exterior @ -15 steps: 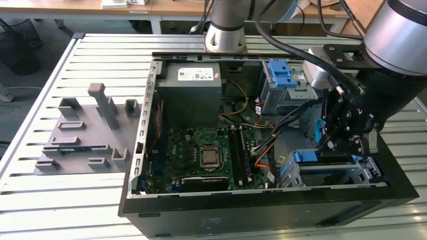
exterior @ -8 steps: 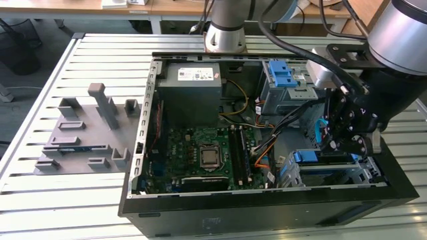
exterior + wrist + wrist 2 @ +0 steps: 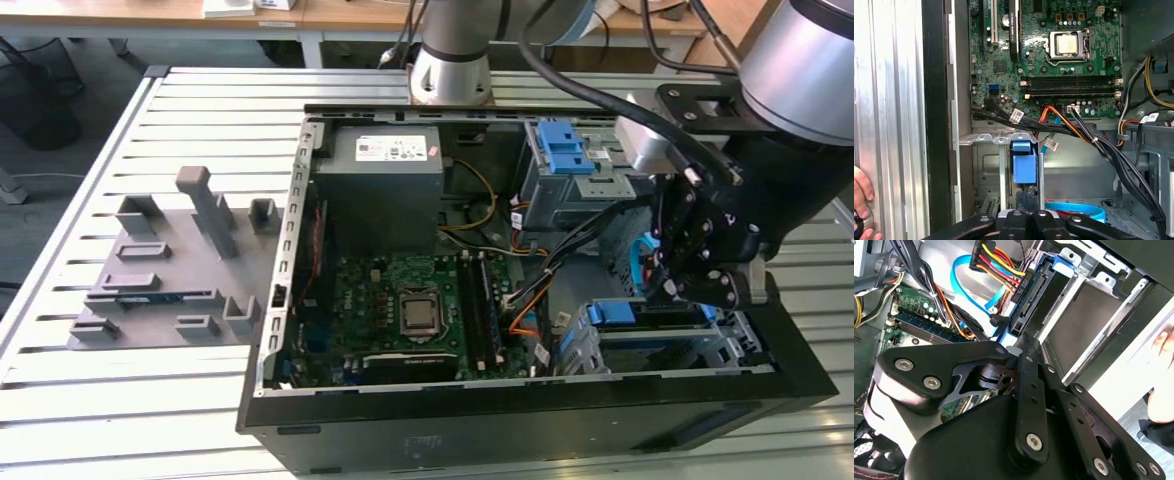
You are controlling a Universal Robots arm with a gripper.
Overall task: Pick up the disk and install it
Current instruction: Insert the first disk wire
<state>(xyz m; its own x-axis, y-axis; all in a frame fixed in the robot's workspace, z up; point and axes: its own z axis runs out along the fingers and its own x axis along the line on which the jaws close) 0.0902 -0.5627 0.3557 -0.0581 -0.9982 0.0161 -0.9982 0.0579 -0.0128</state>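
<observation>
Exterior view: pincer hangs inside the case among cables; it is shut. Cables could snag it.

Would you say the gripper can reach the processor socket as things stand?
Probably yes: the case lies open and the socket is uncovered, though cables cross near the gripper.

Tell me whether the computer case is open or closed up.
Open. The computer case lies on its side with no cover over it, so the motherboard shows from above in the exterior view.
</observation>
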